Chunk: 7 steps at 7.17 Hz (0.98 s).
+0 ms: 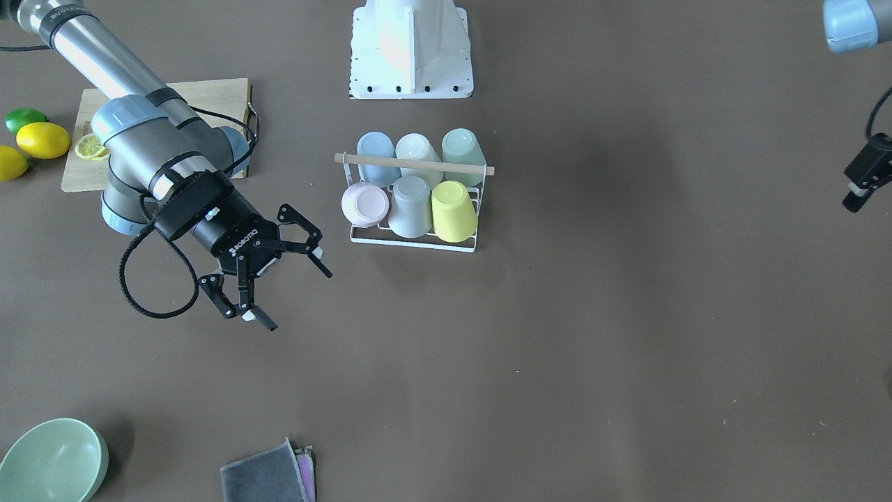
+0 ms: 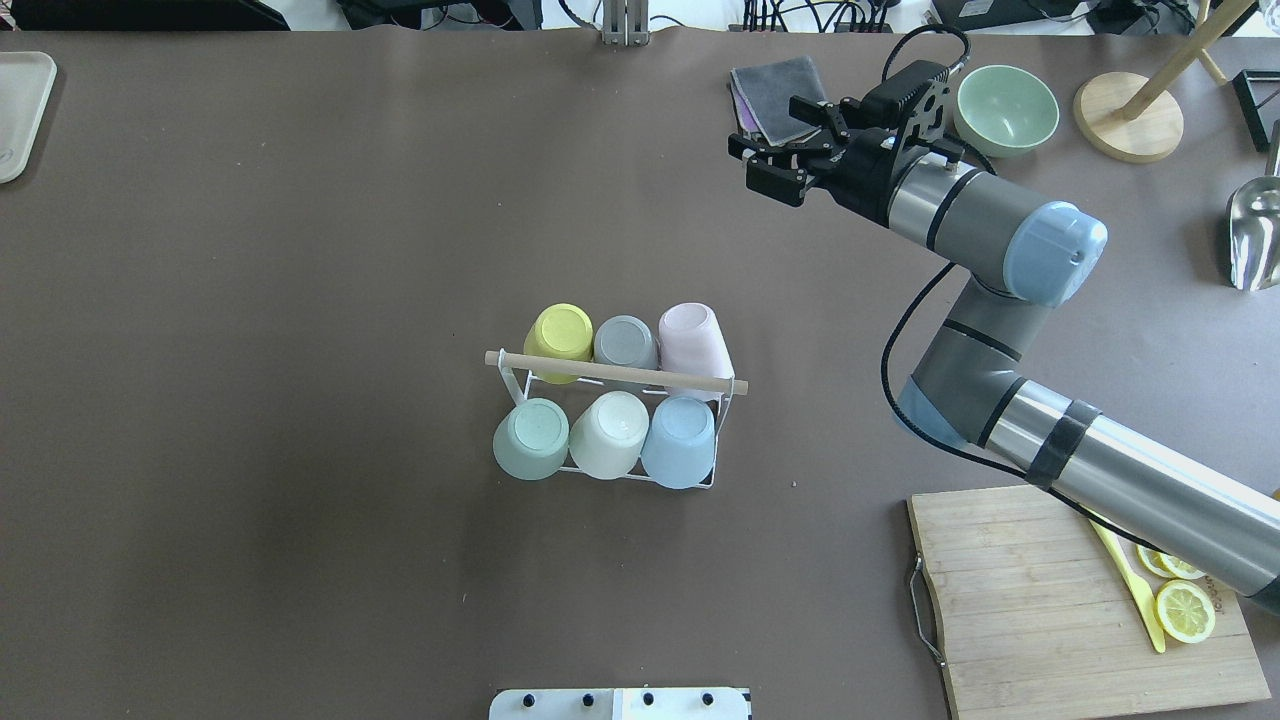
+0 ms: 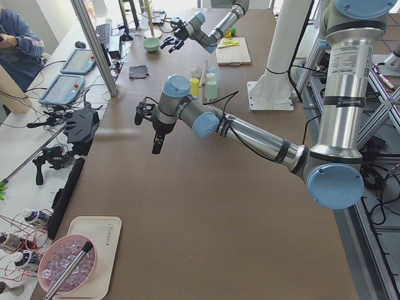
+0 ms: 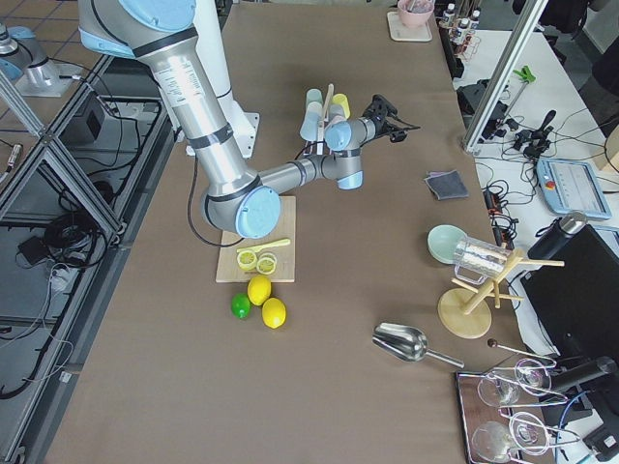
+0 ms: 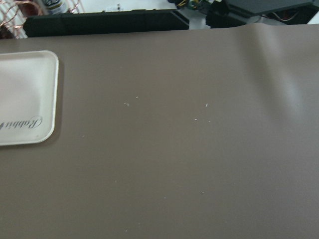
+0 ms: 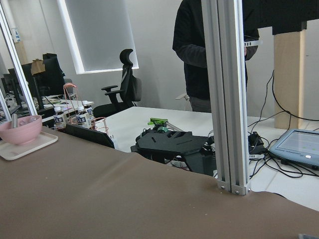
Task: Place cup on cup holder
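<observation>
Six cups (image 2: 610, 445) sit upturned in two rows of three on the white wire cup holder (image 1: 418, 164) at mid-table, near the robot's base. Its wooden rod (image 2: 615, 371) crosses above them and masks part of the cups from overhead. Yellow, grey and pink fill the row on the operators' side; green, cream and blue fill the row nearer the robot. The pink cup (image 1: 364, 203), at the end of its row, leans outward with one round end turned to the front camera. Whether it sits fully over a prong cannot be made out, since the cups hide the prongs.

The right gripper (image 1: 298, 298) hangs above bare table beside that end of the holder, apart from it, jaws spread wide and holding nothing. The left gripper (image 3: 145, 134) hovers well off toward the table's other end. The front camera cuts it at the frame edge and the overhead view misses it, but its fingers are spread wide. Its wrist camera takes in brown table cover, part of a white tray (image 5: 25, 99) and equipment beyond the table edge.

On the right arm's side lie a wooden cutting board (image 2: 1040, 600) with lemon slices (image 2: 1185, 610), partly covered by the arm, a green bowl (image 1: 52, 464) cut by the front camera's frame, and a grey cloth (image 1: 265, 477)
</observation>
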### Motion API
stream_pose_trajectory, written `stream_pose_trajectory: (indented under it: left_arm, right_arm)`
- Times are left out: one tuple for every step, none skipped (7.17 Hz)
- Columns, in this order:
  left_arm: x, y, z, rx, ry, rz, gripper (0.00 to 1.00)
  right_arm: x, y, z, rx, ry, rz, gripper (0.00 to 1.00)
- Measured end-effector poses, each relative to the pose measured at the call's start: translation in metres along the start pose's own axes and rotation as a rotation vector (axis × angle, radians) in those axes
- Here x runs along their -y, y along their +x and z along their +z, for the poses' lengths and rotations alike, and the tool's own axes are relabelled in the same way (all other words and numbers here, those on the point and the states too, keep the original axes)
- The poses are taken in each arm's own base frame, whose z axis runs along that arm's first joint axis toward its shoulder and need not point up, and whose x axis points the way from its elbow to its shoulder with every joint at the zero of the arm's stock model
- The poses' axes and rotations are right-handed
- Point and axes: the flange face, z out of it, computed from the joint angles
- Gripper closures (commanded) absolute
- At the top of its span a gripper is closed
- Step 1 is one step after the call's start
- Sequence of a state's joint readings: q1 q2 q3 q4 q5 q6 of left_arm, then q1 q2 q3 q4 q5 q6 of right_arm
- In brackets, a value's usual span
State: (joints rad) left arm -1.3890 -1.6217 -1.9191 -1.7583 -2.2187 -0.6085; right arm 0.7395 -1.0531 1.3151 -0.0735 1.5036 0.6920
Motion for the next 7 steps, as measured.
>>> stream_pose_trajectory:
  left_arm:
    - [0.002, -0.024, -0.008, 0.020, -0.042, -0.086, 0.02]
    - [0.000, -0.042, -0.008, 0.045, -0.077, -0.143, 0.02]
    - [-0.007, -0.057, -0.003, 0.064, -0.105, -0.159, 0.03]
    - [-0.013, -0.073, 0.001, 0.074, -0.123, -0.138, 0.02]
    - [-0.017, -0.089, 0.001, 0.081, -0.136, -0.112, 0.02]
    - [-0.021, -0.103, 0.000, 0.088, -0.148, -0.103, 0.03]
    - [-0.022, -0.112, 0.001, 0.092, -0.155, -0.103, 0.02]
  right_arm:
    - [0.011, 0.006, 0.003, -0.071, -0.067, -0.008, 0.00]
    - [0.025, 0.012, 0.003, -0.166, -0.171, -0.015, 0.00]
    - [0.039, 0.017, 0.002, -0.265, -0.294, -0.014, 0.00]
    - [0.046, 0.020, -0.004, -0.340, -0.400, -0.007, 0.00]
    - [0.045, 0.030, -0.018, -0.410, -0.497, 0.018, 0.00]
    - [0.041, 0.049, -0.032, -0.478, -0.597, 0.072, 0.00]
    - [0.040, 0.067, -0.046, -0.540, -0.703, 0.136, 0.00]
